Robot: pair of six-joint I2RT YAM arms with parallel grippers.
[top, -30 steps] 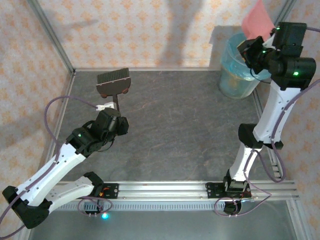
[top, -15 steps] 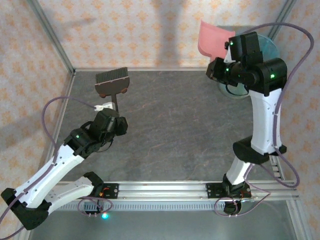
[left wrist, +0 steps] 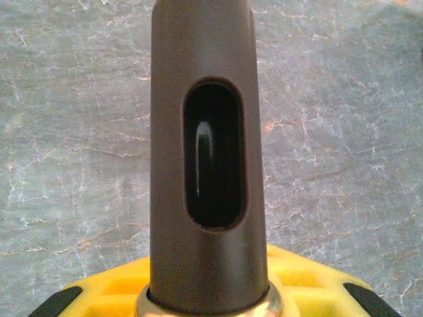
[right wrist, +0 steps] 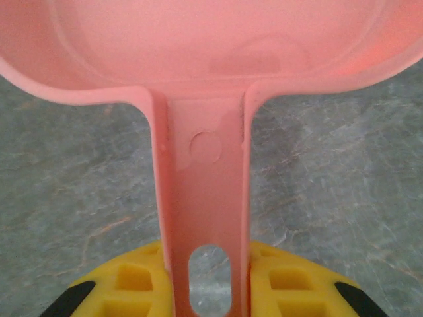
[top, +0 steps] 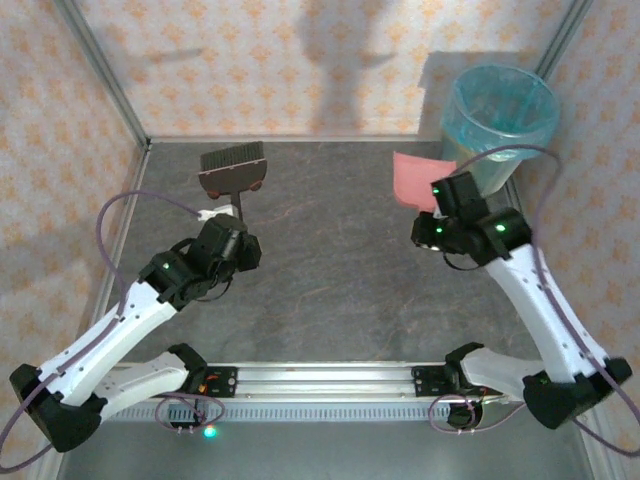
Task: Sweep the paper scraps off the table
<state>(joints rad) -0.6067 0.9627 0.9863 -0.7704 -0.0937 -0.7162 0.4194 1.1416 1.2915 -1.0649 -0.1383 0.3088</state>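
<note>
- Pink plastic was brought down fast: the dustpan (top: 413, 178), held tipped high by the bin (top: 500, 110) a second before, was now set low over the table (top: 340, 260), just left of the bin. Contact with the surface could not be judged.
- The right arm was swung inward and lowered with it, and the right claw (top: 443, 195) was kept clamped on the dustpan's handle.
- The hand brush (top: 232, 168) was barely shifted: its bristle head was at the far left of the table and its handle was pinched in the left claw (top: 228, 228).
- The table was spread beneath both claws, with grey stone pattern under each tool.
- Whether paper scraps lay in the bin could not be told.
- From the right wrist, the pink handle and its hanging hole were seen squeezed between yellow fingers (right wrist: 125, 284).
- From the left wrist, a dark oval slot in the brush handle was shown close up.
- From overhead, the bin and the bristle head were given instead.
</note>
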